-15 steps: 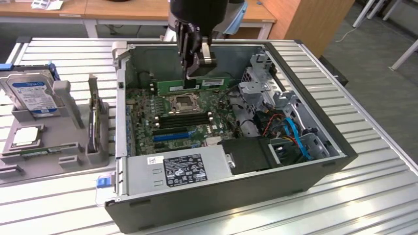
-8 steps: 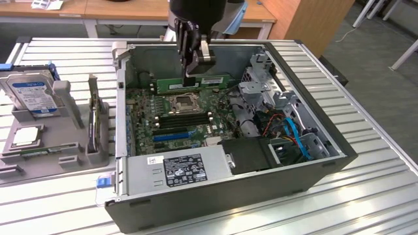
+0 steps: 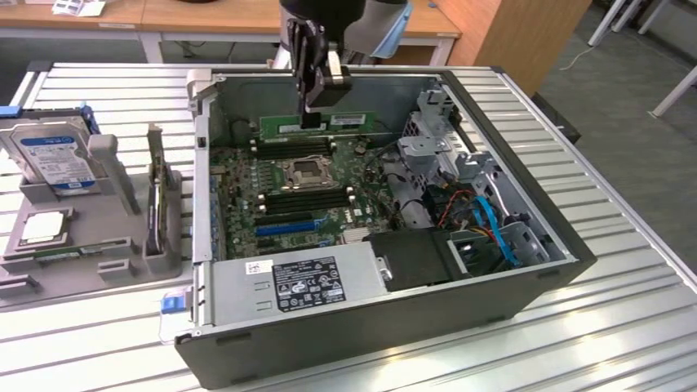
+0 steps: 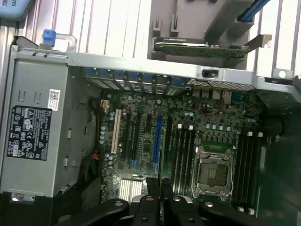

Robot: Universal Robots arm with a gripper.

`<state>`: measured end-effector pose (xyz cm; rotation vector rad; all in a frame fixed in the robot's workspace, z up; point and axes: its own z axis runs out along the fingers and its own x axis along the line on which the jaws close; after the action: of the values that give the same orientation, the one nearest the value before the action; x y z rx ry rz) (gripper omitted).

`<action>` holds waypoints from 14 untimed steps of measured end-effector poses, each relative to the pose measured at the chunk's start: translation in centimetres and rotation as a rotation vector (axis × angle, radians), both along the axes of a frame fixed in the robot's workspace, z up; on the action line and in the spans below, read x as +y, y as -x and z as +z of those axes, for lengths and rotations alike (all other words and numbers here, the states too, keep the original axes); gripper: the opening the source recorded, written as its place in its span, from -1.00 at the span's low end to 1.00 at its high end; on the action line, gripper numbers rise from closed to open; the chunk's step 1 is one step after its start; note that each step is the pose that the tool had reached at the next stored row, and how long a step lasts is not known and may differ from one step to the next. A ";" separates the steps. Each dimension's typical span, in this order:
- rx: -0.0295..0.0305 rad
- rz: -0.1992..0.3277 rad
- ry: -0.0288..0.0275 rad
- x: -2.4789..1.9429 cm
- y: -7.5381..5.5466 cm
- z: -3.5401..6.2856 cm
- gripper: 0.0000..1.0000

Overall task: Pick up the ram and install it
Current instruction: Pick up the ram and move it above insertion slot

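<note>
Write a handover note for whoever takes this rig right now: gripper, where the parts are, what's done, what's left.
Gripper: shut on the long, thin green ram stick with a white label, holding it level on its edge.
Position: inside the open dark grey computer case, over the black memory slots next to the silver processor socket.
Done: the ram is picked up and is off the grey parts holder.
Left: the ram does not look seated in a slot yet.

In the exterior view we see an open computer case (image 3: 381,335); at its nine o'clock a gray fixture (image 3: 109,224) holds a hard drive (image 3: 52,155) and an upright expansion card (image 3: 158,192). Inside, the power supply (image 3: 294,282) sits at six o'clock of the CPU socket (image 3: 306,170).
</note>
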<state>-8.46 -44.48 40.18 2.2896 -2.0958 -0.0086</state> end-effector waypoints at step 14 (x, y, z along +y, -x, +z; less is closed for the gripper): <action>-0.0001 0.000 0.0002 4.30 -0.1 -0.03 -0.73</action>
<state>-8.33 -40.19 40.15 2.2896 -2.0957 -0.0084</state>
